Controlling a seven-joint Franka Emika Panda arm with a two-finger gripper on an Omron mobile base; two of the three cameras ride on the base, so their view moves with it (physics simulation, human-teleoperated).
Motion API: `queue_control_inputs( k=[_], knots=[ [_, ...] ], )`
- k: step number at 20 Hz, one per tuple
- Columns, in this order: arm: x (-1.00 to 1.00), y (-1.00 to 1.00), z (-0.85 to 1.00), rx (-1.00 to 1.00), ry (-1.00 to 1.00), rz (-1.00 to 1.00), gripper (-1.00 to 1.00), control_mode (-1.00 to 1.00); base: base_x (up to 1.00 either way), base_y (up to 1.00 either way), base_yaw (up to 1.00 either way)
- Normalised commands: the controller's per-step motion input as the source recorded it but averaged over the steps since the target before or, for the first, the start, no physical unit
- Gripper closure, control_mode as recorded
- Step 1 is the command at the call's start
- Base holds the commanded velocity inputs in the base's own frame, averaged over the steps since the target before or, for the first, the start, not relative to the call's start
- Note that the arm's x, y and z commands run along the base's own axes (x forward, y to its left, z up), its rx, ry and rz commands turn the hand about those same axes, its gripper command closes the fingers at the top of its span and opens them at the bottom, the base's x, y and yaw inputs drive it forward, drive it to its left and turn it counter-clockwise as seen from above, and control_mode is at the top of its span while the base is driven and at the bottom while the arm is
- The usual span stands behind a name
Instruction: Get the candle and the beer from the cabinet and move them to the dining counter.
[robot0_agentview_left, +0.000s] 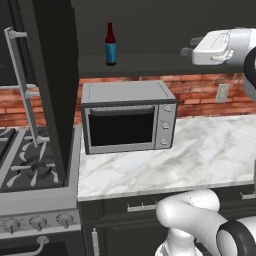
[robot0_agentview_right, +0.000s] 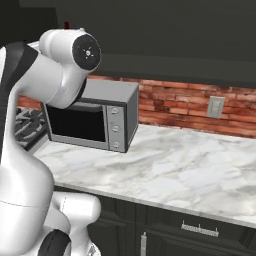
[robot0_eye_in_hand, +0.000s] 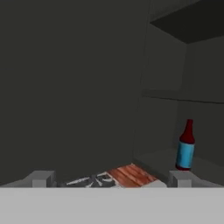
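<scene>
Beer (robot0_agentview_left: 110, 45) stands upright on the lower shelf (robot0_agentview_left: 150, 64) of the open cabinet (robot0_agentview_left: 55, 75), long axis vertical, neck pointing to 12 o'clock, blue label on the lower body. In the left base view it sits at about 11 o'clock from the microwave (robot0_agentview_left: 127, 116), above its left half, well apart from my pincer (robot0_agentview_left: 186, 46), which hangs at 3 o'clock from the bottle at about the same height. Cabinet door with its long silver bar handle (robot0_agentview_left: 22, 85) is swung out over the stove (robot0_agentview_left: 25, 160).

Hand view: beer (robot0_eye_in_hand: 186, 145) at 4 o'clock in frame, upright, red neck up, blue label below, standing on the shelf floor. My pincer (robot0_eye_in_hand: 111, 179) is spread wide with nothing between the fingers (robot0_eye_in_hand: 41, 178); bottle lies just above the right tip, not touching. A strip of brick wall shows low between the tips.

Right base view: my arm (robot0_agentview_right: 55, 75) covers the cabinet's left part; only a tiny red bit of the beer's top (robot0_agentview_right: 66, 24) peeks at 12 o'clock above the elbow. Microwave (robot0_agentview_right: 92, 120) sits on the marble worktop (robot0_agentview_right: 175, 170) against the brick wall (robot0_agentview_right: 185, 102).

Candle: can't tell where it is.
</scene>
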Motion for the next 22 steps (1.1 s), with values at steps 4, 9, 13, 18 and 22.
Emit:
queue_control_inputs(
  k=[4, 9, 13, 18, 22],
  knots=[
    [0.14, -0.01, 0.0, 0.11, 0.0, 0.0, -1.0, -1.0, 0.0, 0.0, 0.0],
    [0.05, 0.0, 0.0, 0.13, 0.0, 0.0, -1.0, -1.0, 0.0, 0.0, 0.0],
    [0.02, 0.0, 0.0, 0.15, 0.0, 0.0, -1.0, -1.0, 0.0, 0.0, 0.0],
    [0.07, 0.0, -0.13, 0.08, 0.0, 0.0, -1.0, -1.0, 0.0, 0.0, 0.0],
    [0.02, 0.0, -0.12, 0.0, 0.0, 0.0, -1.0, -1.0, 0.0, 0.0, 0.0]
  ],
)
